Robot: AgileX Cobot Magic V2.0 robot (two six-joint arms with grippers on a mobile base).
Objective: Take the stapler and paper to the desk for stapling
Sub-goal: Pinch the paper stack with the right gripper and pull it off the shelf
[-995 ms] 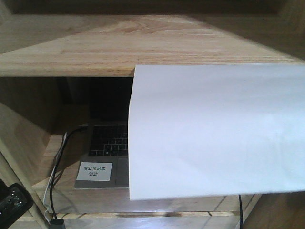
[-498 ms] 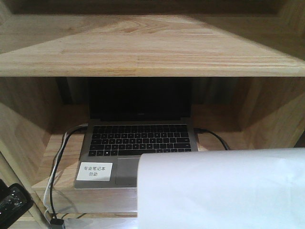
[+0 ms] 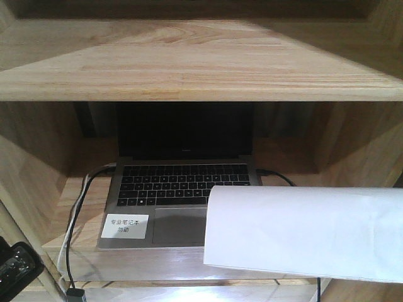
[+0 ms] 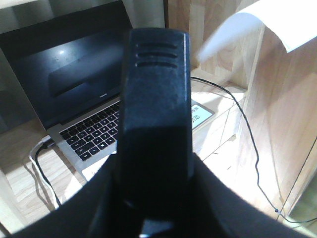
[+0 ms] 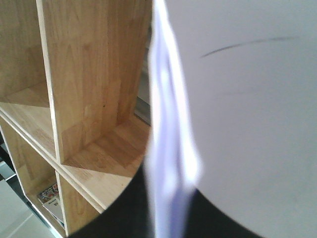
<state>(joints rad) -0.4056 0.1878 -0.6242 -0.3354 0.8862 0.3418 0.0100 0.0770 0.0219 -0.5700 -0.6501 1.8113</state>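
paper [image 3: 302, 233]: white, up in the air low on the right, in front of the wooden shelf unit [image 3: 189, 63]. It is bent into a curve and hides the right front corner of the laptop [image 3: 170, 182].
right gripper [image 5: 168, 218]: pinched on the edge of the paper. Its fingers show only as dark, blurry shapes at the bottom of its own camera view.
stapler [image 4: 156, 114]: black, standing up in the air in front of the laptop, with three little grooves near its top.
left gripper [image 4: 156, 198]: closed around the lower part of the stapler.
laptop: open, inside the shelf unit, with a dark screen.
sticker [image 3: 124, 225]: white with writing, left of the touchpad.
cables [image 3: 79, 207]: black and white, running down by the laptop's left side.
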